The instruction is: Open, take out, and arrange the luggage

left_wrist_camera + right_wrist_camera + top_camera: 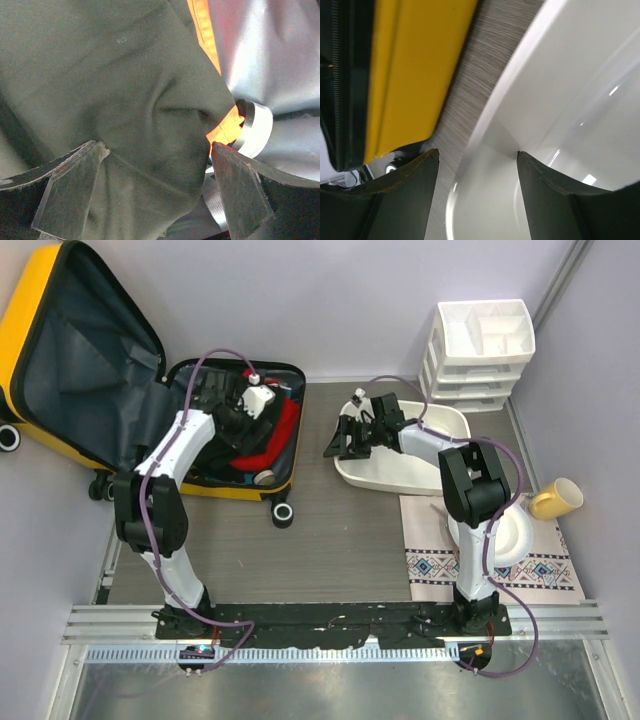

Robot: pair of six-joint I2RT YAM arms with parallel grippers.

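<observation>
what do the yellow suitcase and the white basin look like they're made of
The luggage: yellow shell looks like hard plastic, smooth with a soft sheen; the lining inside the lid is matte dark grey, probably fabric. The basin: likely glossy white plastic, with sharp bright highlights on its curved wall.

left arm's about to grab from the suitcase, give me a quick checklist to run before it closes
1. Luggage open: ok, the lid leans back and the contents are exposed.
2. Left gripper open: ok, jaws wide apart.
3. Dark garment between its fingers: ok, a fold sits in the gap.
4. Only fabric in the gap: cannot tell, a silver part lies beside one fingertip.
5. Right gripper out of the way: ok, it is open and empty at the edge of the white basin, apart from the luggage.
</observation>
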